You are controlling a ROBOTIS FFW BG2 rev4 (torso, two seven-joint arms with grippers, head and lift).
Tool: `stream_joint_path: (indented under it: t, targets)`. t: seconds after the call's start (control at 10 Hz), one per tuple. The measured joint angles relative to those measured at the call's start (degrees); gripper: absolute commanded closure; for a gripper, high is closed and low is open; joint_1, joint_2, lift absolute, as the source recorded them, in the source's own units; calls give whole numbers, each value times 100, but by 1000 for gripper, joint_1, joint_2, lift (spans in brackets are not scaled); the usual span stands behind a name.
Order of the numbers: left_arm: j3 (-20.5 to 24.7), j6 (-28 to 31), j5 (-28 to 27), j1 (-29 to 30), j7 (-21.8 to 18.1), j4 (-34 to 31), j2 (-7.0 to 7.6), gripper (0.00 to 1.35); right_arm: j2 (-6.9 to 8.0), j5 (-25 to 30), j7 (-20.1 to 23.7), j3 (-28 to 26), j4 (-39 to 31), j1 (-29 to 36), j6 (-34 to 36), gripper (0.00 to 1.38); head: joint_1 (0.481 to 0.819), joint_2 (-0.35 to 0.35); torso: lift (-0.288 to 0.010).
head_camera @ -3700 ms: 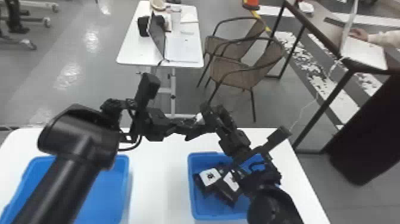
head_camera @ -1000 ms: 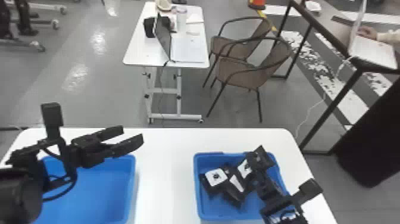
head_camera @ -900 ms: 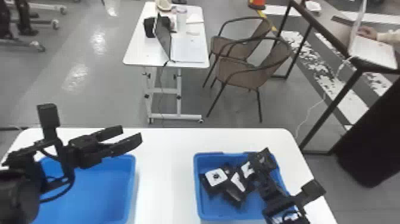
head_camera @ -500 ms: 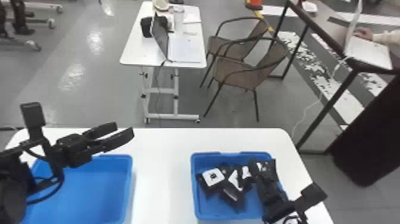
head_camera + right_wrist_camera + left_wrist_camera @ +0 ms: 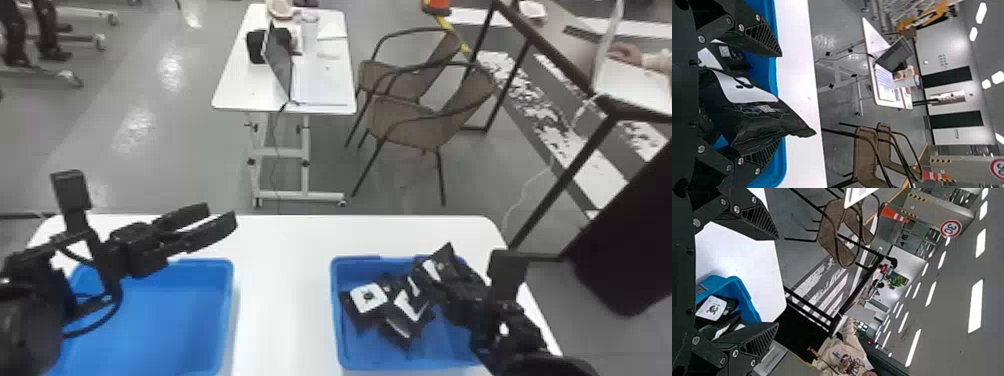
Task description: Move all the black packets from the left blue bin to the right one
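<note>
White tabletop [image 5: 280, 310] as base: black packets [image 5: 367, 306] lie piled in the right blue bin [image 5: 337, 320], one packet [image 5: 764, 123] situated between the spread fingers of the right gripper [image 5: 442, 285], near the bin's far right corner. Left gripper [image 5: 222, 213], fingers likewise spread, is positioned near the far right corner of the left blue bin [image 5: 227, 310].

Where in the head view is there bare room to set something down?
Bare: the white table between left bin and right bin, up to its far edge; also the left bin's visible floor, within its walls. Crowded: the right bin, with heaped black packets and the right gripper among them.
</note>
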Motion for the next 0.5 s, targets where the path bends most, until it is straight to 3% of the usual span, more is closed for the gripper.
stream_joint_path:
  t: [0.2,0.3,0.5]
  targets:
    - [3,8,7,5,22,0,-1,271,7,965,-150,-214,-503,64,261,337,695,-171,0]
    - [0,-8,5,6,36,1,-3,271,7,1032,-187,-374,-561,162,75,337,695,-185,0]
    - [95,-409,-267,102,77,-1,4,275,7,424,-307,-501,-348,554,-1170,341,695,-191,0]
